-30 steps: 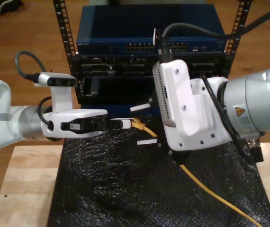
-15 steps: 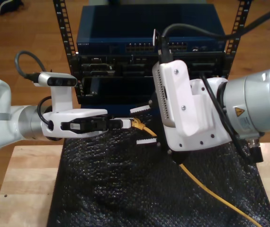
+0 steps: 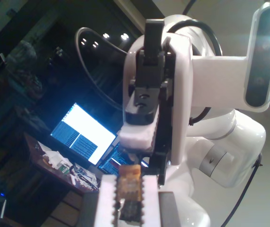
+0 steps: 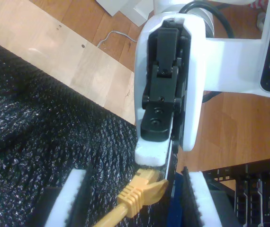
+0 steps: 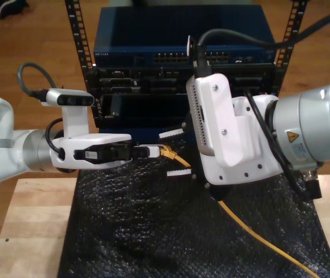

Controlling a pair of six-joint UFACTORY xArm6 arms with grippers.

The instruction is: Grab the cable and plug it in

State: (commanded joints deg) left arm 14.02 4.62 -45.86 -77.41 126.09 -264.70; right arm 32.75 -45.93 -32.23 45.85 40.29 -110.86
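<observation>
The orange-yellow cable [image 5: 252,231] runs from the exterior view's lower right across the black mat up to its plug [image 5: 166,152]. My first gripper [image 5: 156,151], on the arm at the exterior view's left, is shut on the plug; the plug [image 3: 129,187] sits between its white pads. My second gripper [image 5: 175,153], on the arm at the exterior view's right, is open, with one finger above and one below the cable just behind the plug. In the second wrist view the cable [image 4: 137,191] passes between the spread pads of my second gripper [image 4: 137,201], meeting the tip of my first gripper [image 4: 151,158].
A rack behind the arms holds a blue network switch [image 5: 176,40] with a row of ports [image 5: 191,58] and darker units below. The black bubble mat [image 5: 142,231] covers a wooden table [image 5: 32,231]. Thick black robot cables [image 5: 240,37] arch over the arm at the exterior view's right.
</observation>
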